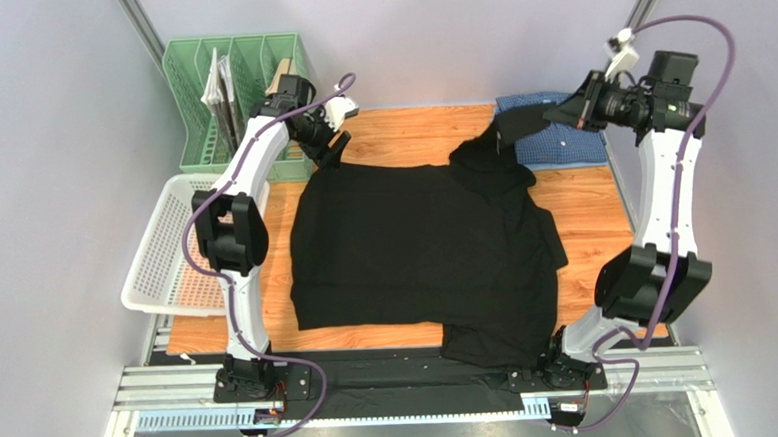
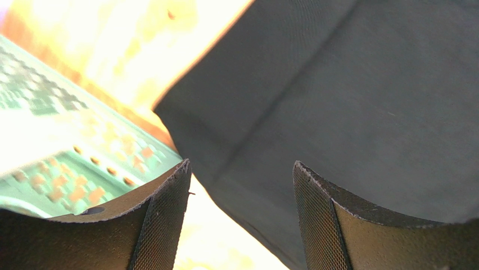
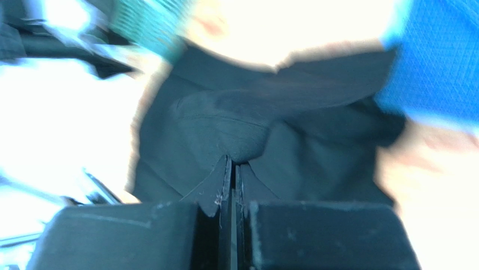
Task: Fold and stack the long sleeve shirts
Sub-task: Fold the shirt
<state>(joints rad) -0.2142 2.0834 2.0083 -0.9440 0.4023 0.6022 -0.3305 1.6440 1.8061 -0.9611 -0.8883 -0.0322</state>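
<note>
The right pincer (image 3: 231,164) is closed, jaws pressed together. A fold of the black shirt (image 3: 225,129) appears to be pinched at its tips, and from above the cloth rises off the worktop (image 1: 408,127) to meet it. The blue shirt (image 3: 435,56) lies just beneath and behind this pincer. The rest of the black shirt spreads ahead of it and down toward the arm bases, where a flap hangs over the near edge. The left pincer (image 2: 242,169) stands open, holding nothing. It hovers over the shirt's far-left corner, and the green rack (image 1: 235,76) is close on its outer side. To fold well, I would carry the pinched part low and taut across the shirt's body. I would lift it clear of the blue shirt first so nothing drags.
</note>
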